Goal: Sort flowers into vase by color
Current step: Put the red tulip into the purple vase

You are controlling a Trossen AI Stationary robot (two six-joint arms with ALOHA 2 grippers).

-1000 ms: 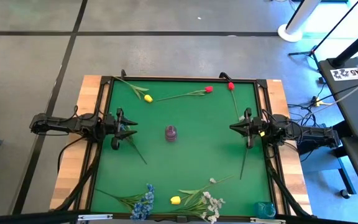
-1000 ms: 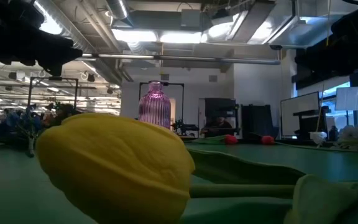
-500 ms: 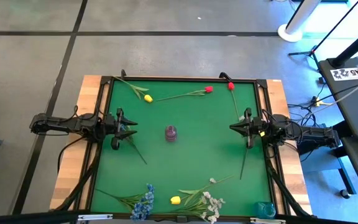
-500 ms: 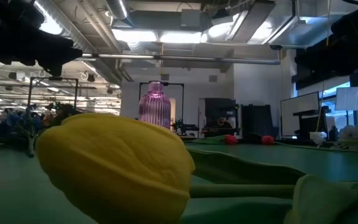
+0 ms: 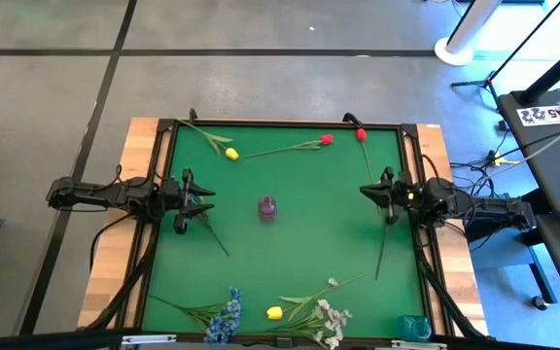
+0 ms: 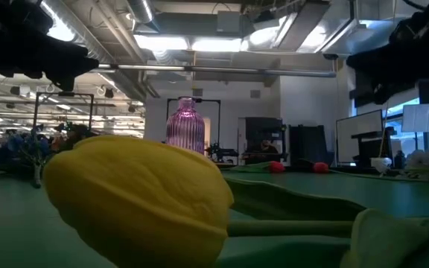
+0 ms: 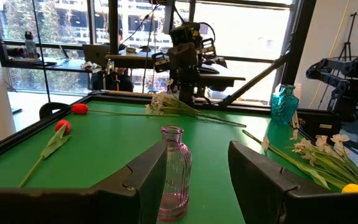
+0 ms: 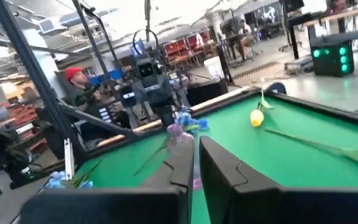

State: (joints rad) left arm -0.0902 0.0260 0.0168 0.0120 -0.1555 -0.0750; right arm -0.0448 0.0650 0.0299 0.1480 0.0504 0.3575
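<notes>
The pink ribbed glass vase [image 5: 267,207] [image 6: 186,123] stands upright on its base at the middle of the green table. My left gripper [image 5: 202,197] [image 7: 196,180] hangs open near the table's left edge, pointing at the vase [image 7: 174,174]. My right gripper [image 5: 369,192] [image 8: 196,163] hovers near the right edge, its fingers almost together. At the far edge lie a yellow tulip [image 5: 231,154] and two red tulips [image 5: 326,139] [image 5: 362,134]. Along the near edge lie a blue spray [image 5: 224,321], a yellow tulip [image 5: 275,313] [image 6: 140,197] and a white spray [image 5: 331,316].
A teal vase [image 5: 415,326] [image 7: 284,104] stands in the near right corner. A blue spray lies by the left gripper and a white spray by the right gripper. A raised black rim [image 5: 285,124] frames the table. Open green surface surrounds the pink vase.
My right gripper has shifted a little toward the table's far edge, and its arm now slants. The flowers, the vases and my left arm have stayed where they were.
</notes>
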